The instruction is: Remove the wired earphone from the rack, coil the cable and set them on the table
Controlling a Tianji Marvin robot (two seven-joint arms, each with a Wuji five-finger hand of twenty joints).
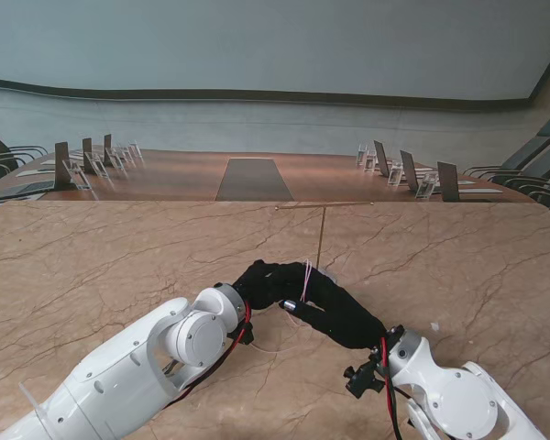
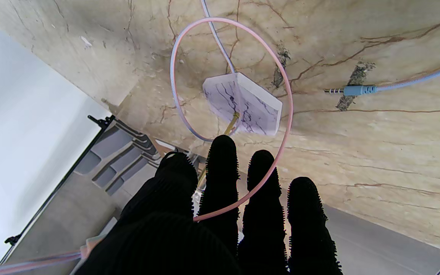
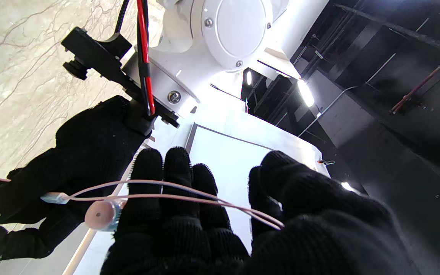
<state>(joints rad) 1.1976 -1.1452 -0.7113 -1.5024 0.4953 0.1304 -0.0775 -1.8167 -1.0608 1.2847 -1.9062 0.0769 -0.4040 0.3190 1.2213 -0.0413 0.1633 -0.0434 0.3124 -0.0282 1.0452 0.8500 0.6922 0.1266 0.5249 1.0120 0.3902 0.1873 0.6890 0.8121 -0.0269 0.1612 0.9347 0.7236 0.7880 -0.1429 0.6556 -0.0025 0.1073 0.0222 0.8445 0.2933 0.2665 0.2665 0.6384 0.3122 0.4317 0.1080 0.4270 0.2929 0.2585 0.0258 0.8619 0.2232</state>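
- Stand view: the left hand (image 1: 261, 282) and the right hand (image 1: 335, 310), both in black gloves, meet over the middle of the marble table (image 1: 92, 266), close in front of the thin brass rack (image 1: 321, 234).
- A pink earphone cable (image 1: 305, 275) runs between the two hands; it is too thin here to follow along its length.
- Left wrist view: the cable (image 2: 281, 95) forms one wide loop hanging over the rack's white marbled base (image 2: 243, 103), and the loop passes across the left hand's fingers (image 2: 262, 183) and tucks in beside the thumb, so this hand holds the cable.
- The blue audio plug (image 2: 353, 90) lies on the table beside the base, apart from it, with its light blue lead running off to the side.
- Right wrist view: two strands of the cable (image 3: 174, 193) lie across the right hand's fingers (image 3: 174, 179) and disappear under the thumb.
- A pink earbud (image 3: 99, 215) hangs just off those fingers, and a small inline piece (image 3: 54, 198) sits on the cable near the left hand (image 3: 71, 160).
- None of the earphone's loop rests on the table; only the plug end does.
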